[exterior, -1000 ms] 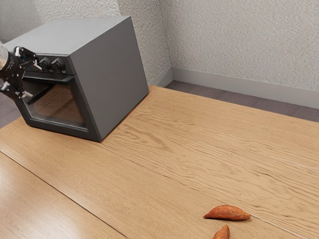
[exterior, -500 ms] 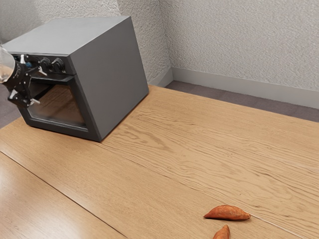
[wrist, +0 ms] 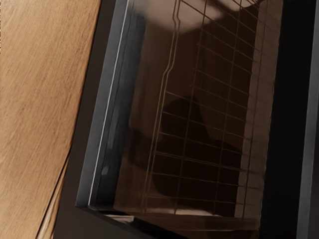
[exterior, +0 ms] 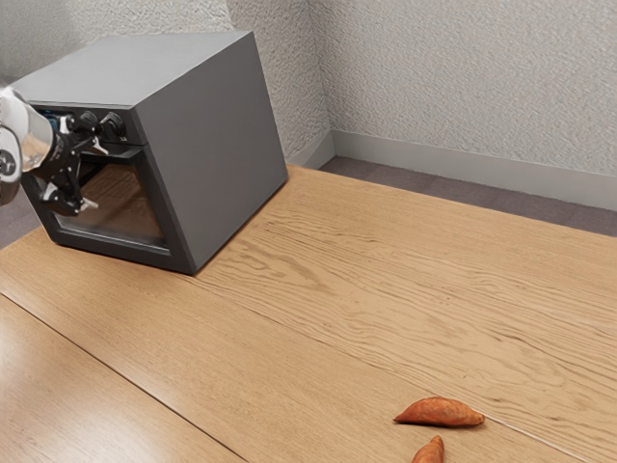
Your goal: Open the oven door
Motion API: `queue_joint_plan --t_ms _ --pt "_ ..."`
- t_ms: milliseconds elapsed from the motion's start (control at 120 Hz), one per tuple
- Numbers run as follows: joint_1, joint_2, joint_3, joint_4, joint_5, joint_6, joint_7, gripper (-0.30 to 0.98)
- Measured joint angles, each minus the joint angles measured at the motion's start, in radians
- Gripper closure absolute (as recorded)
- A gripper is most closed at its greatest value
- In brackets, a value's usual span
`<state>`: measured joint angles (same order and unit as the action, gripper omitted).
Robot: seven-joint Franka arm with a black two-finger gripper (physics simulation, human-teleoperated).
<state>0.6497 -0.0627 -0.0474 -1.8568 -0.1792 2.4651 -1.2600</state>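
On the bench (exterior: 328,280), toward the exterior view's left: oven (exterior: 217,154), count 1, with 1 door (exterior: 125,250), shut. Two knobs (exterior: 113,125) clear on its front; can't tell if more sit behind the tool. Sweet potatoes, count 2: a full one (exterior: 439,412) near the lower edge, a second one (exterior: 430,450) just beside it, cut off by that edge. Wall (exterior: 463,77) with a pale baseboard (exterior: 434,164) behind.

Exterior view only: knobs, door handle (exterior: 125,152), sweet potatoes, wall. Wrist view adds the wire rack (wrist: 199,157) through the door glass (wrist: 144,114), close up, plus wood grain past the door frame.

Tool (exterior: 93,176): at the door front, fingers spread wide, one by the handle, the other lower, in front of the glass. Has hold of nothing; can't tell if a fingertip touches the handle or glass. Handle runs across the door's top, below the knobs.
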Motion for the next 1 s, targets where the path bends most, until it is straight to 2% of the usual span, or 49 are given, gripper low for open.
queue_joint_plan --t_ms 375,625,750,883,1000 --pt "0.002 0.035 0.0 -0.001 0.005 0.023 -0.026 0.0" --pt "0.048 -0.101 -0.009 -0.213 0.003 0.058 -0.033 0.0" --pt "0.159 -0.25 -0.104 -0.378 -0.026 0.078 -0.037 0.0" --pt "0.356 -0.479 -0.307 -0.57 -0.098 0.099 -0.033 0.01" --pt "0.465 -0.601 -0.459 -0.617 -0.134 0.104 -0.032 0.01"
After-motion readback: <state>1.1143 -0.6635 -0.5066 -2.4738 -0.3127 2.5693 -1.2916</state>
